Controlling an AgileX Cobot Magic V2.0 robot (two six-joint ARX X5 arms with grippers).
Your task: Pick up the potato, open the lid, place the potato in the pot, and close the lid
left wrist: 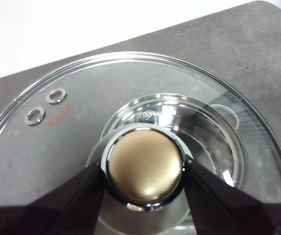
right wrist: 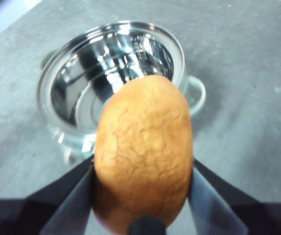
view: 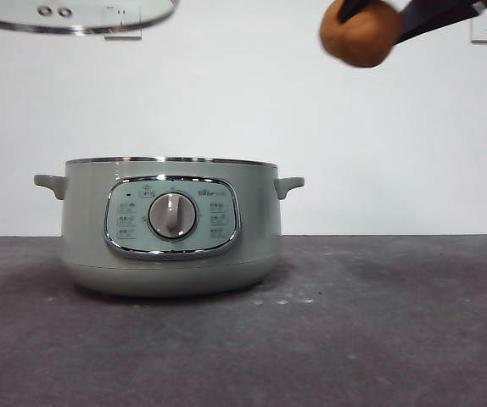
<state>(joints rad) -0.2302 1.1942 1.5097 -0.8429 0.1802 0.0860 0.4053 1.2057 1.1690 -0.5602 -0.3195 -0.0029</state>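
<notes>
An orange-brown potato is pinched between the black jaws of the right gripper, held in the air high above and to one side of the open pot. The sage-green pot sits uncovered on the grey table, its shiny metal inside visible. The left gripper clamps the knob of the glass lid, holding it up above the pot.

The sage-green pot stands upright and uncovered, its shiny steel interior exposed, while the glass lid is suspended level above its left side and the orange-brown potato hangs high to its right.
</notes>
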